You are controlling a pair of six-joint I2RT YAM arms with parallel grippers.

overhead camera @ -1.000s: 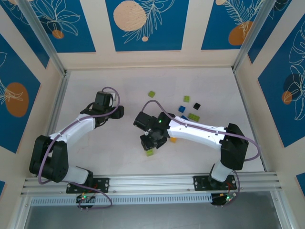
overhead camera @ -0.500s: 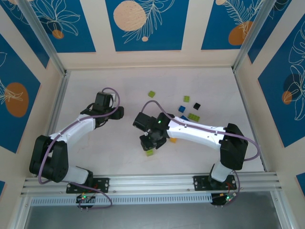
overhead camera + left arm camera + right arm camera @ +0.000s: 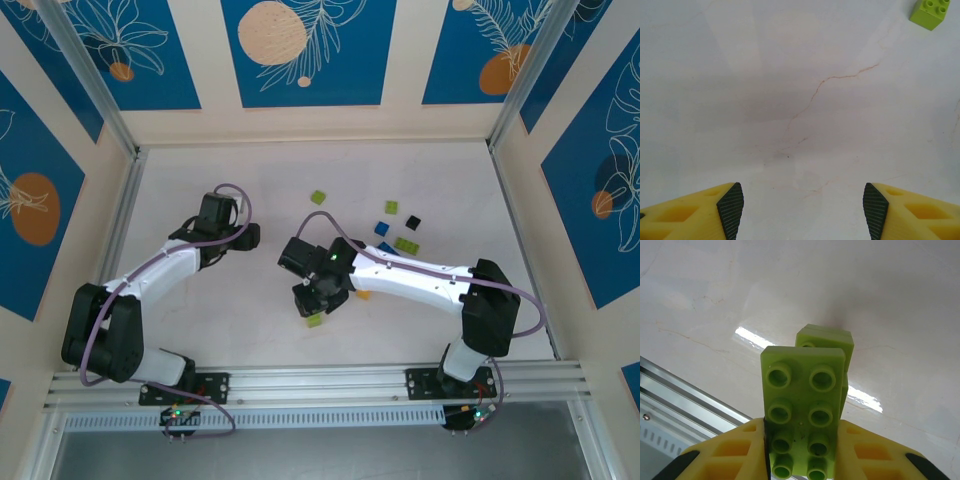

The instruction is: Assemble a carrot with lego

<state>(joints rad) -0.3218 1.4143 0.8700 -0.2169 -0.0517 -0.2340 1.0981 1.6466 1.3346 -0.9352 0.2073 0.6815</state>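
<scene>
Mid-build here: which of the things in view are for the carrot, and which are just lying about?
For the carrot:
- lime brick, held in the right gripper
- lone lime brick farther out
- orange brick by the right arm

Not for it:
- blue brick
- black brick
- metal rail
- patterned wall panels
The last two are fixed.

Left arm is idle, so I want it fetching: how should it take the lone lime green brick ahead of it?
Take the lone lime green brick by two opposite flat side walls, coming straight down from above. It sits studs up with bare table all round, so both sides are free. It lies skewed to the open left gripper, so a wrist turn first would likely help.
</scene>
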